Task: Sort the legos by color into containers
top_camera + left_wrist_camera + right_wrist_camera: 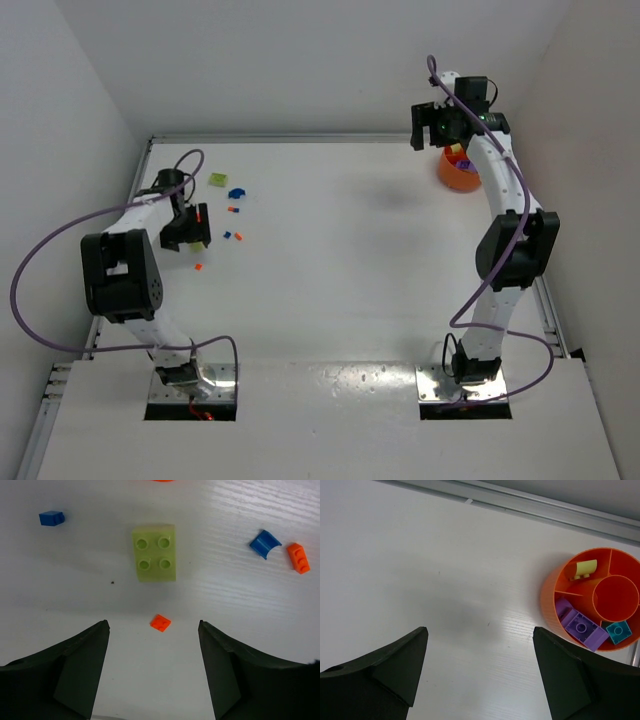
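Several legos lie loose at the far left of the table: a yellow-green brick (154, 553) (218, 180), a blue brick (51, 518), a curved blue piece (265, 543) (236, 193) and an orange brick (298, 558). A tiny orange brick (160, 623) lies level with the tips of my left gripper (152, 625) (188, 228), which hangs open above it with nothing held. My right gripper (480, 628) (435, 125) stands open and empty at the far right, beside the orange container (550, 600) (458, 172). The container's compartments hold a pale yellow piece (584, 568), purple bricks (582, 628) and a teal one (619, 631).
A metal rail (520, 502) runs along the table's far edge, with white walls on three sides. Another small orange brick (198, 267) lies farther back, right of the left arm. A purple cable (40, 250) loops out from the left arm.
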